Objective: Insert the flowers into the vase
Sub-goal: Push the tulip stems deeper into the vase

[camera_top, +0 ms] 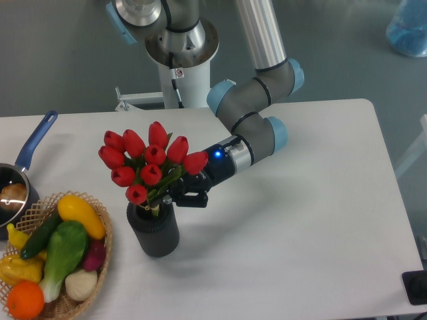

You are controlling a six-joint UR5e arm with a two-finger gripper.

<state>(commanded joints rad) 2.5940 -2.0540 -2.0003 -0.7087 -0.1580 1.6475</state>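
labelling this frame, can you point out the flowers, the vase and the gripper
flowers [155,155]: fixed camera, on a red bud mid-bunch
vase [155,235]: fixed camera, on its ribbed dark side
gripper [175,194]: fixed camera, between its fingertips at the stems
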